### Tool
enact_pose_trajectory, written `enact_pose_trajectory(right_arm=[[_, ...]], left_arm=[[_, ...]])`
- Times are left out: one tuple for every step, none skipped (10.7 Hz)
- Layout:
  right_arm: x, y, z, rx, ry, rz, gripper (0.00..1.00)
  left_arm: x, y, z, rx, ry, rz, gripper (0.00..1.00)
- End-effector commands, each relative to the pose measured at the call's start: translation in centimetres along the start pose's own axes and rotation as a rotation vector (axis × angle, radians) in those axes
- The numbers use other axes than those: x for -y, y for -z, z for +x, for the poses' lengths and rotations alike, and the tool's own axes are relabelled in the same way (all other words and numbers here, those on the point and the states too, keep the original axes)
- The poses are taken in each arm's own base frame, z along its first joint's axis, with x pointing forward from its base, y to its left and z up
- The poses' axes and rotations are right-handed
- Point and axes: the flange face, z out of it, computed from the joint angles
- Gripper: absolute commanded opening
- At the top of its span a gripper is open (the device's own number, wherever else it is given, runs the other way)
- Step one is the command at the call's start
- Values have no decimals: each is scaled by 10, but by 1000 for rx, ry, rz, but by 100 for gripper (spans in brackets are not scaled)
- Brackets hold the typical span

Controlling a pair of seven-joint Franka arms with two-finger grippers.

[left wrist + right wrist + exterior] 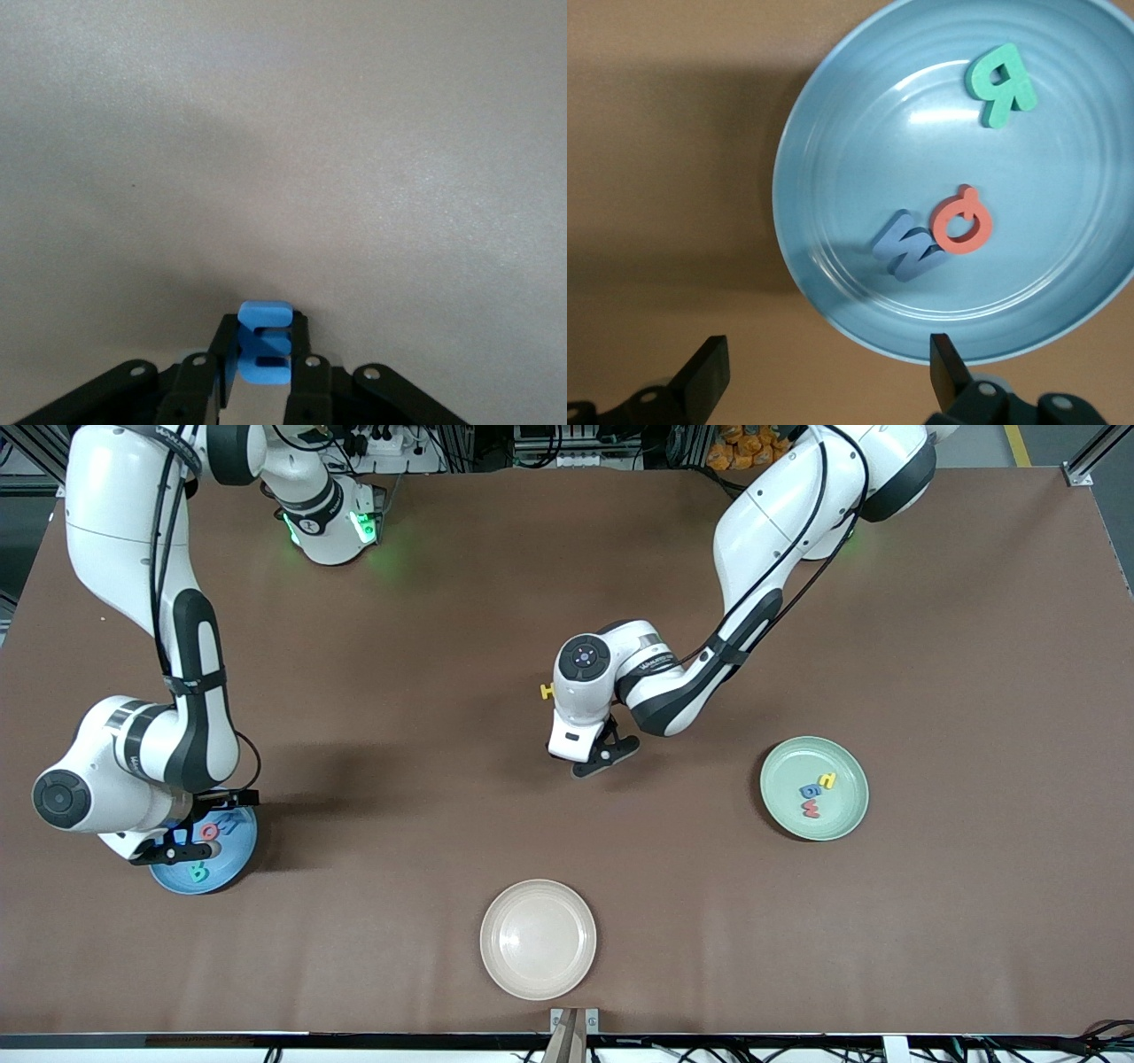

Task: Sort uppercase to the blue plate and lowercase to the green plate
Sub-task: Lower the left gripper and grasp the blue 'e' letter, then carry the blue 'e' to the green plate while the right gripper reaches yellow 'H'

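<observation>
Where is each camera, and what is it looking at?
Front view: high across the table, facing both arms, the blue plate and green plate.
Left wrist view: on the left arm, looking down; the left gripper pinches a small blue letter.
Right wrist view: on the right arm, over the blue plate; the open right gripper shows.
Shared: blue plate.
</observation>
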Motion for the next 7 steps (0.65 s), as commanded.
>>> enact_pose_trajectory(right_arm=[[9, 13, -3, -6, 9, 19, 100], [16, 19, -1, -15, 11, 19, 100], [28, 23, 1, -21, 1, 17, 100], [45, 30, 1, -27, -20, 18, 100], [63, 35, 1, -18, -47, 22, 100], [78, 40, 1, -24, -41, 25, 100], [87, 44, 1, -30, -30, 31, 100]], left_arm=[[-3, 1, 5, -26, -35, -1, 0], [-2, 5, 7, -31, -51, 5, 0], [0, 10, 9, -37, -69, 34, 0], [3, 17, 15, -42, -105, 56, 0], [7, 22, 21, -42, -148, 80, 0], [11, 30, 29, -41, -187, 106, 0], [21, 36, 45, -41, -222, 137, 0]])
